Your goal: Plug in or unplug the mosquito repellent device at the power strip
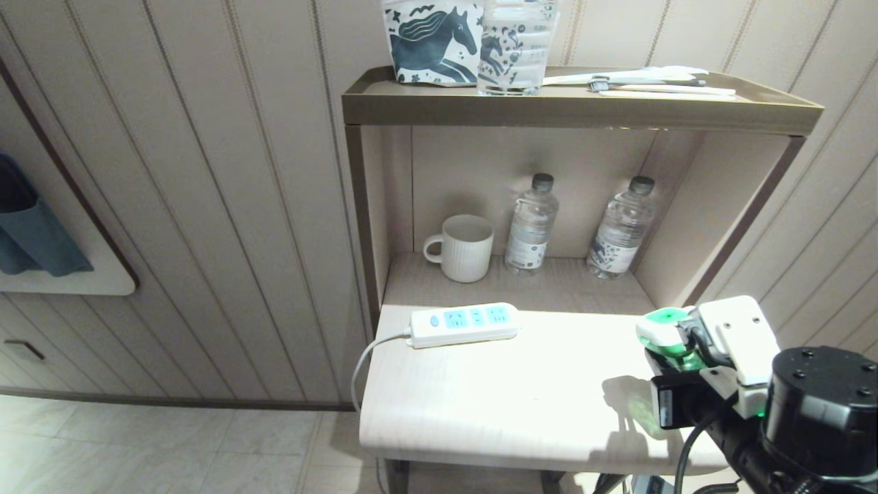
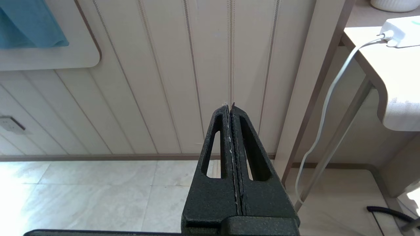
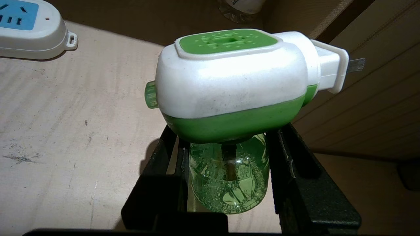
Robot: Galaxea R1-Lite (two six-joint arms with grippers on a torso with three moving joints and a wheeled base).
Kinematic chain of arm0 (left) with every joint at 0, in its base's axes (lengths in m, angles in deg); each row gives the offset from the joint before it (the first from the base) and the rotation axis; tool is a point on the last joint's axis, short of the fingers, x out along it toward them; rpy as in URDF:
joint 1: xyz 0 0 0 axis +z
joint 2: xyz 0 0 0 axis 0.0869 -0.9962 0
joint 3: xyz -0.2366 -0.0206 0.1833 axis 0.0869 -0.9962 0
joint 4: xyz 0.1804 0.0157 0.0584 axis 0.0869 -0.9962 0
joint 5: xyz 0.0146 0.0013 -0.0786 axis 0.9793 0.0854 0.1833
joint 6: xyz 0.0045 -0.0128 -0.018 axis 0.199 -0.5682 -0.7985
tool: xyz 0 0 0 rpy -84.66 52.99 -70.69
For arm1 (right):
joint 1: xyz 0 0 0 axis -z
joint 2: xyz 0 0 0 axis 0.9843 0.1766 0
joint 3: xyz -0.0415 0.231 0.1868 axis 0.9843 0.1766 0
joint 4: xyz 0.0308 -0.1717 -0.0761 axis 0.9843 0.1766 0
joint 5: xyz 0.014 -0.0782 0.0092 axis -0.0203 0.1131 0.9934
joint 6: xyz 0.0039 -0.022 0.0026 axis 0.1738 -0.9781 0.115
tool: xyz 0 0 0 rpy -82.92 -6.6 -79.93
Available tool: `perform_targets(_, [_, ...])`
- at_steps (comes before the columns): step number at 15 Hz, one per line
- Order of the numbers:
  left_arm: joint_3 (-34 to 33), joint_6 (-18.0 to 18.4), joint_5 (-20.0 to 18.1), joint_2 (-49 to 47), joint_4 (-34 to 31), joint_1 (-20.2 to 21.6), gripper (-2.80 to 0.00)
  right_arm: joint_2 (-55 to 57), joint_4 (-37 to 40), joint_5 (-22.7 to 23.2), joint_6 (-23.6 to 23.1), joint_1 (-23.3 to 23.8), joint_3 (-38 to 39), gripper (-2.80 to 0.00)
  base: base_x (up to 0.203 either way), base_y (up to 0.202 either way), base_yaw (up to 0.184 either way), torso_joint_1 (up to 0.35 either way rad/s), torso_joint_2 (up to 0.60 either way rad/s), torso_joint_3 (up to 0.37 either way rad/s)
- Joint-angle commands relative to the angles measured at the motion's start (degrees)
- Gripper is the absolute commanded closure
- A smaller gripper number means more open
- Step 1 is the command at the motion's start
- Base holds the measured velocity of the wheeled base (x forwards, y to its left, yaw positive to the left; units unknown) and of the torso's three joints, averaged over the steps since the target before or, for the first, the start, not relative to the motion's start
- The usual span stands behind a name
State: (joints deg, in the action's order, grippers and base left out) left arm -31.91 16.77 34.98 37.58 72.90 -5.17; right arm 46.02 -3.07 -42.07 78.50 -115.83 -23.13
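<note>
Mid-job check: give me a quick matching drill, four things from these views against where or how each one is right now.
Things:
1. mosquito repellent device
2. power strip
3. mug
4. left hand

States:
A. shut, holding nothing, off to the side of the table
B. gripped by its green bottle in the right hand, plug clear of any socket
C. lying on the table top, all sockets free
D. standing on the lower shelf beside two water bottles

Pairs: 1-B, 2-C, 3-D, 4-A

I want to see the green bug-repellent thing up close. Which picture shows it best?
The right wrist view: the mosquito repellent device fills it, its bottle between the right claw fingers. The head view shows it small; the left wrist view, not at all.
</note>
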Motion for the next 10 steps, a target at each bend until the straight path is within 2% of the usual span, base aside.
perform_targets(1, [0.0,0.0,0.0,0.0,0.0,0.0,0.00,0.0,-0.3,0.5,0.1,0.7,0.2,0.00,0.000,0.000,0.000,0.000,0.00,0.000])
perform_targets(4, [0.0,0.0,0.0,0.0,0.0,0.0,0.00,-0.2,-0.4,2.2,0.1,2.7,-0.5,0.00,0.000,0.000,0.000,0.000,0.00,0.000])
perform_targets(10, [0.0,0.0,0.0,0.0,0.0,0.0,0.00,-1.1,-0.5,3.4,1.8,3.3,-1.6,0.00,0.000,0.000,0.000,-0.024,0.05,0.035])
